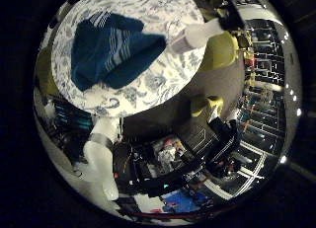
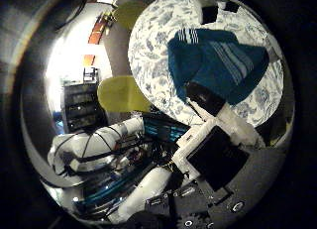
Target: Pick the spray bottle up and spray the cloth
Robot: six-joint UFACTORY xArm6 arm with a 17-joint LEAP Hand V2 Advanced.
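The white-and-black hand is raised above the round floral-patterned worktop where the crumpled blue striped cloth lies, fingers' closure unclear, no spray bottle clearly visible, spraying apparently undone.

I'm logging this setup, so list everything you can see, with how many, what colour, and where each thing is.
cloth: one, dark blue with pale stripes, crumpled on the round table.
table: one, round, white cover with blue floral print, under the cloth.
chairs: yellow-green, at least two, around the table's edge.
spray bottle: cannot pick it out for certain; a pale bottle-like shape lies over the table's rim.
shelving: one dark unit, on the floor beyond the table.
hand: one, white and black parts, above the table, fingers reaching toward the cloth.
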